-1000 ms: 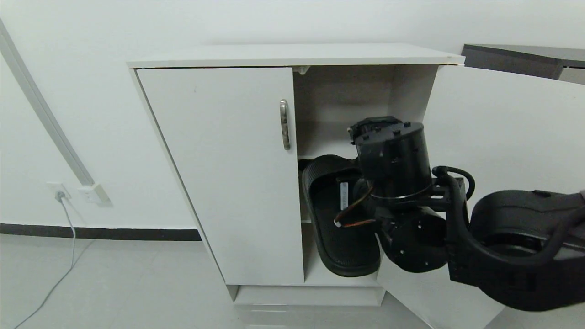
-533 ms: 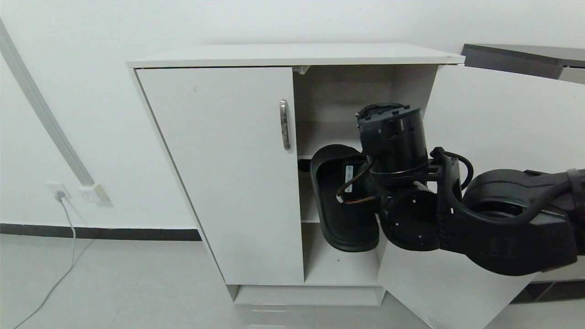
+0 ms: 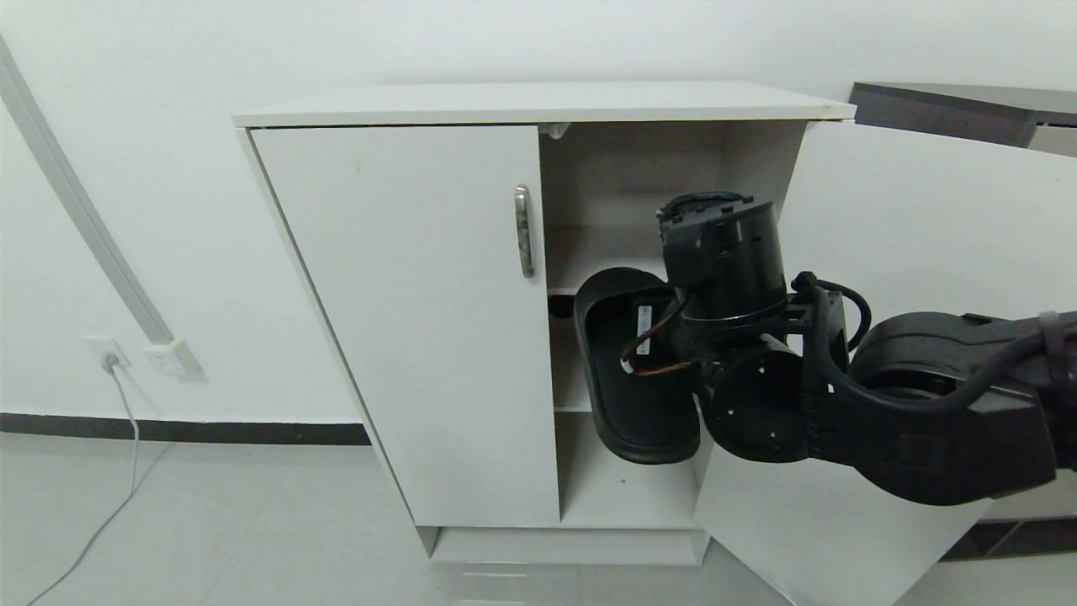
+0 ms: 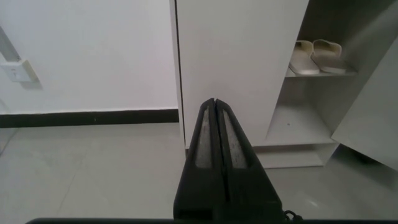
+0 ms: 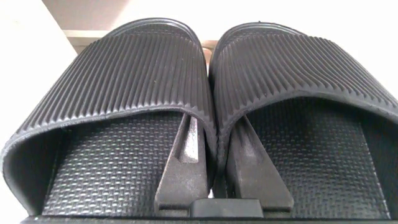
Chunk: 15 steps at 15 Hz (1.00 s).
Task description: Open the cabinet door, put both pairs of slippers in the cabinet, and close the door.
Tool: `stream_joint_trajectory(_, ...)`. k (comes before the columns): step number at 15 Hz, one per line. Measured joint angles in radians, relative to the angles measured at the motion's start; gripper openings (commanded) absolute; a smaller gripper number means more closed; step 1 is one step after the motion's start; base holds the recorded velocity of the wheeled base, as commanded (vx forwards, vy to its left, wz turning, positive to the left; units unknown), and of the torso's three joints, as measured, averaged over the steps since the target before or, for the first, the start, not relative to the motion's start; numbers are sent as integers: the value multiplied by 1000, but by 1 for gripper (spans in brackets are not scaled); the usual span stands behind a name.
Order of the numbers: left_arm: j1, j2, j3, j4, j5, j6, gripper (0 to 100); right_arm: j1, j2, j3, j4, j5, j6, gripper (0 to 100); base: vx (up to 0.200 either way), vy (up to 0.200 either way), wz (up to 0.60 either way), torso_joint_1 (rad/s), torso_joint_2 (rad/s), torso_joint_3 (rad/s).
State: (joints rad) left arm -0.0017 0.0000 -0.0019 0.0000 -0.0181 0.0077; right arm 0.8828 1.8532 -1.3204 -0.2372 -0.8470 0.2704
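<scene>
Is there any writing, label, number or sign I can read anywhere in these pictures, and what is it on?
No text here is readable.
White label on the insole of the black slippers gripped by the right hand: too small to read.
Cabinet and beige slippers on its shelf: no print visible.

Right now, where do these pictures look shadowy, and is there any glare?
Head view: even light on the white cabinet, its upper compartment shaded, and a faint sheen on the floor below it. Left wrist view: the beige slippers sit in dim shade inside the cabinet. Right wrist view: deep shadow under the straps of the black slippers, with a brighter background beyond. No harsh glare anywhere.
</scene>
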Motion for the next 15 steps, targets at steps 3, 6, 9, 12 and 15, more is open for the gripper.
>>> stream_joint_trajectory(3, -1, 0, 0, 0, 1, 0, 0, -9, 5, -4, 0, 0, -1, 0, 200, 0, 0, 9, 1, 4)
stream_joint_trajectory(6, 0, 0, 1, 0, 0, 0, 0, -6, 7, -6, -1, 0, -2, 0, 200, 0, 0, 2, 5, 2)
stream_joint_trajectory(9, 0, 0, 1, 0, 0, 0, 0, -9, 9, -2, -5, 6, 0, 0, 0, 0, 0, 0, 0, 0)
stream_joint_trajectory(12, 0, 0, 0, 0, 1, 0, 0, -10, 14, 1, -7, 58, 1, 0, 0, 0, 0, 0, 0, 0)
stream_joint_trajectory(15, 0, 0, 0, 0, 0, 0, 0, -53, 33, -44, -8, 121, 1, 0, 0, 0, 0, 0, 0, 0)
